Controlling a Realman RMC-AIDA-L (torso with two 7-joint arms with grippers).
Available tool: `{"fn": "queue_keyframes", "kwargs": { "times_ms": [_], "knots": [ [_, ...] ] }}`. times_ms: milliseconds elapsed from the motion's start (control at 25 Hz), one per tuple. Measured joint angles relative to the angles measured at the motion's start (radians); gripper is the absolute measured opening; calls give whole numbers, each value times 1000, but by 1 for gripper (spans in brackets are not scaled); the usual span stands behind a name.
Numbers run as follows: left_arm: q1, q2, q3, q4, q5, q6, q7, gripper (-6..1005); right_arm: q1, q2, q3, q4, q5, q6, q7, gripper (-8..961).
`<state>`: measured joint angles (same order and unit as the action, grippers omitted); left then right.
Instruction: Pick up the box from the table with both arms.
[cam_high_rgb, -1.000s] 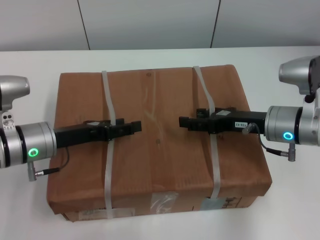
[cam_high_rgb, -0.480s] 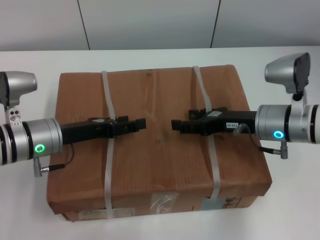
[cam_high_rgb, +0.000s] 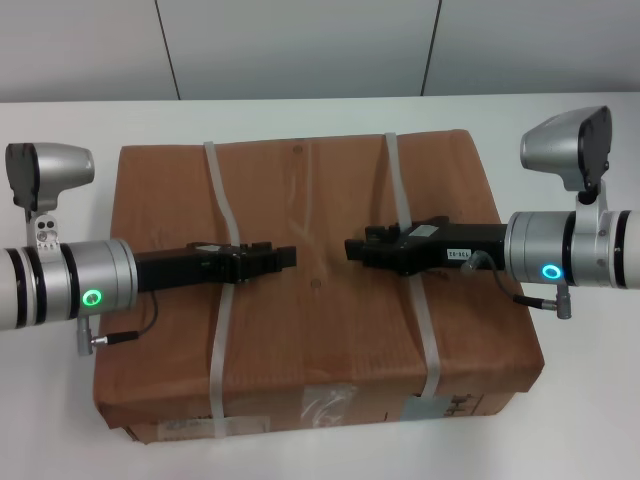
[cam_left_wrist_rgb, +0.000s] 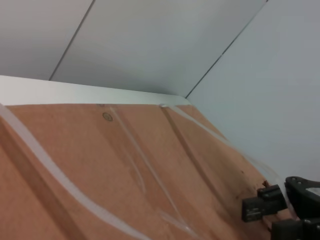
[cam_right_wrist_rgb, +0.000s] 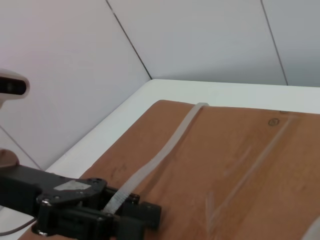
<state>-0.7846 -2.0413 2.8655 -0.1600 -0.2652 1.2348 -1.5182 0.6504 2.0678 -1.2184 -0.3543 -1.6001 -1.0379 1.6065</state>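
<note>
The box (cam_high_rgb: 320, 300) is a large flat brown carton lying on the white table (cam_high_rgb: 585, 400), with two pale straps, tape and labels on its near side. My left gripper (cam_high_rgb: 288, 258) is open and empty, reaching in above the box top, just past the left strap (cam_high_rgb: 222, 310). My right gripper (cam_high_rgb: 352, 249) is open and empty above the top, just inside the right strap (cam_high_rgb: 418, 310). The two tips face each other with a small gap. The box top fills the left wrist view (cam_left_wrist_rgb: 100, 165) and the right wrist view (cam_right_wrist_rgb: 240, 170); each shows the other arm's gripper.
A grey panelled wall (cam_high_rgb: 300, 45) stands behind the table's far edge. Bare white tabletop shows to the left, right and behind the box. The arms' silver segments with glowing rings hang over the box's left and right edges.
Both grippers have moved inward over the box top, closing the gap between their tips. The left one has also come a little nearer to me. The box has not moved.
</note>
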Motion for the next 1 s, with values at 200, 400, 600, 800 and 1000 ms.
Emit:
{"fn": "queue_keyframes", "kwargs": {
  "times_ms": [200,400,600,800,1000],
  "knots": [
    [5,0,0,0,-2,0,1,510,-1,3,1,0,3,-7,-48,479],
    [9,0,0,0,-10,0,5,315,-9,4,4,0,4,-9,-82,316],
    [10,0,0,0,-10,1,8,118,-15,5,5,0,31,-10,-101,123],
    [10,0,0,0,-12,5,16,78,-25,5,7,0,64,-17,-133,3],
    [10,0,0,-4,-27,11,57,78,-46,5,2,0,122,-20,-182,8]
  ]
}}
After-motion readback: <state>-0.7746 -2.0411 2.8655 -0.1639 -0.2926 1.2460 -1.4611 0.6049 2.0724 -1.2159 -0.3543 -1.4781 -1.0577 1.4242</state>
